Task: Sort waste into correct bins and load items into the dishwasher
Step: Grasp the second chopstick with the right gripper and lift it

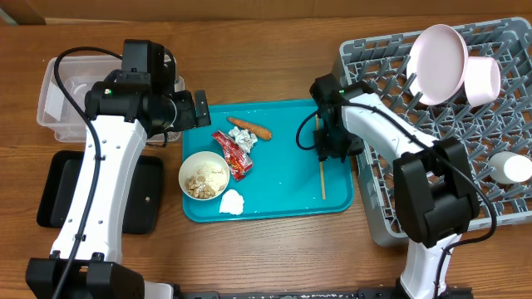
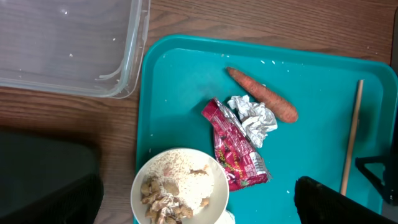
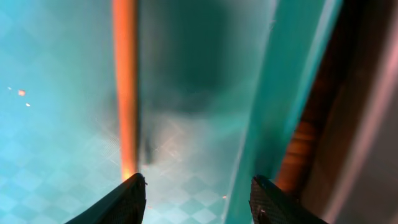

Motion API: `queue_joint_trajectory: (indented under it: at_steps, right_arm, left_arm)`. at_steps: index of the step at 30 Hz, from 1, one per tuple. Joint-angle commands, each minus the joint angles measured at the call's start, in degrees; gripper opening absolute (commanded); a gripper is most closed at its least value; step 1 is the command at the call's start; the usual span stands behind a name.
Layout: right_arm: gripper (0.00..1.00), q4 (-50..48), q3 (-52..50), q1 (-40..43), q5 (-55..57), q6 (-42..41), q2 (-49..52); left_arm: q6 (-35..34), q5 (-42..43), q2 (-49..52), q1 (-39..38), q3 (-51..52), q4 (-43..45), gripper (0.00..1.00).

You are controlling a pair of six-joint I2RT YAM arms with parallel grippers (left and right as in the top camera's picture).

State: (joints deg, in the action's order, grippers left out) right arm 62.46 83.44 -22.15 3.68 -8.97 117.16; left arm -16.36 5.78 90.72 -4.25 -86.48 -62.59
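Observation:
On the teal tray (image 1: pixel 283 195) lie a red snack wrapper (image 1: pixel 233 154), an orange carrot stick (image 1: pixel 249 128), a crumpled scrap (image 2: pixel 252 119), a white paper scrap (image 1: pixel 232 202), a white bowl (image 1: pixel 204 174) of beige leftovers and a wooden chopstick (image 1: pixel 322 178). My left gripper (image 1: pixel 198 108) is open and empty above the tray's far left corner; its wrist view shows the bowl (image 2: pixel 180 186) below it. My right gripper (image 1: pixel 328 145) is open, low over the tray, with the chopstick (image 3: pixel 126 87) just beyond its left finger (image 3: pixel 198 186). A pink plate (image 1: pixel 440 51) stands in the grey rack (image 1: pixel 378 212).
The clear tub (image 1: pixel 58 100) stands at the far left, with the black tray (image 1: pixel 141 208) in front of it. In the rack a pale pink vessel (image 1: pixel 484 80) leans by the plate, and a whitish cup (image 1: pixel 509 169) lies at the right edge.

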Motion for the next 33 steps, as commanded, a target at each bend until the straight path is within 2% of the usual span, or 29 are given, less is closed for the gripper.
queue_joint_trajectory:
  at_steps: [1, 13, 21, 33]
  right_arm:
    - [0.56, -1.5, -2.1, -0.2, -3.6, -0.2, -1.8]
    - [0.56, -2.5, -4.2, -3.3, -9.9, -1.4, -1.8]
    - [0.56, 2.5, 0.1, -3.3, -11.6, -1.3, -1.8]
    - [0.56, 1.5, 0.7, -3.4, -16.1, -1.4, -1.9]
  left_arm:
    - [-0.4, 0.7, -1.3, 0.2, -0.2, 0.0, 1.0]
    - [-0.4, 0.7, -1.3, 0.2, -0.2, 0.2, 1.0]
    - [-0.4, 0.7, -1.3, 0.2, -0.2, 0.2, 1.0]
    - [-0.4, 0.6, -1.3, 0.2, -0.2, 0.3, 1.0]
